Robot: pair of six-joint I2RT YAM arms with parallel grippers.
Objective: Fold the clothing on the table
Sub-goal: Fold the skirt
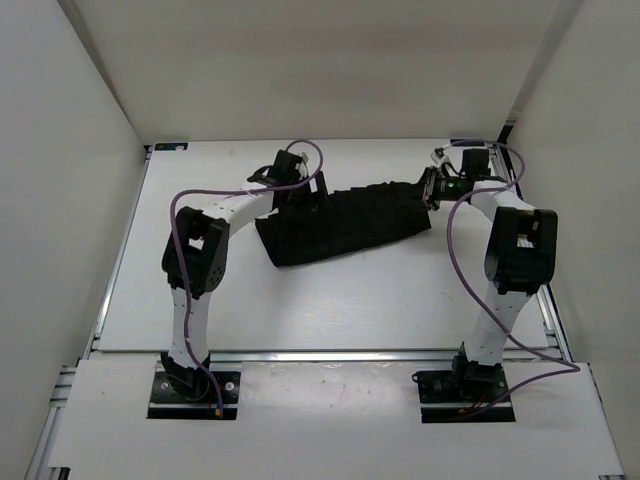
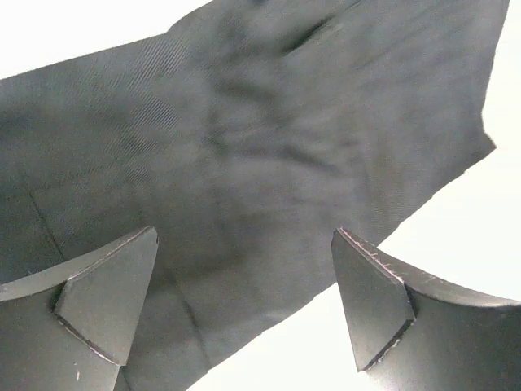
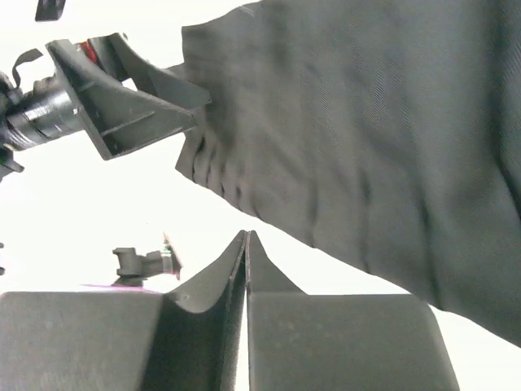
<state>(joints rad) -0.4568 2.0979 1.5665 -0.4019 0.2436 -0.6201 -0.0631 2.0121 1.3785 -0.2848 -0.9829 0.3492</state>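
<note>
— Where is the clothing?
— On the white desk, toward its far side, between the two arms. It is black and soft, a slanted, roughly rectangular piece with parallel pleat ridges across it.
— And the fabric up close?
— The left wrist view shows a fine diagonal weave and shallow wrinkles. In the right wrist view one edge bunches into small pleats.
— The desk itself?
— Flat and smooth, with metal rails along its edges.
— The hands?
— The left hand is spread wide over the garment's left end. The right hand is pressed together, its tips just beside the fabric's edge at the right end.
</note>
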